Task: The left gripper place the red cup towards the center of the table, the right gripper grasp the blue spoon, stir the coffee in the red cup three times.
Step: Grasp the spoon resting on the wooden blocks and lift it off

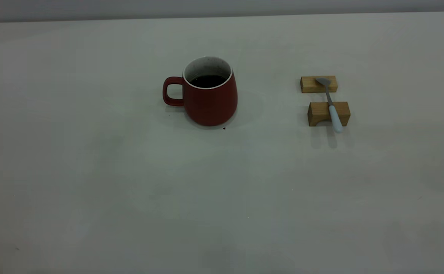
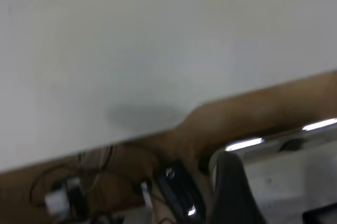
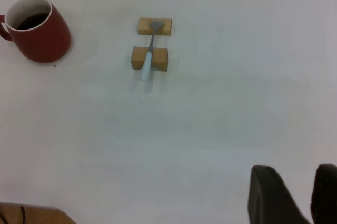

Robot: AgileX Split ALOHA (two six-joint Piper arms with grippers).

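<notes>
1. The red cup [image 1: 210, 93] is seen upright on the table [image 1: 92, 171], a little left of the middle in the exterior view, its loop handle turned to that view's left.
2. Inside it, the coffee [image 1: 208, 80] shows as a dark pool well below the white rim; a tiny dark speck lies just beside the cup's base.
3. Off to the right, well apart from the cup, the blue spoon [image 1: 331, 104] is laid across two wooden blocks [image 1: 328, 113] — metal bowl on the farther block, pale handle over the nearer one and jutting past it.
4. The right gripper [image 3: 300, 195] is held high above the table, well clear of spoon and cup; only two dark fingers [image 3: 271, 195] are caught at the frame's edge, with a gap between them, so they are spread.
5. The left gripper [image 2: 231, 192] is barely seen near the table edge — its fingers are spread.
</notes>
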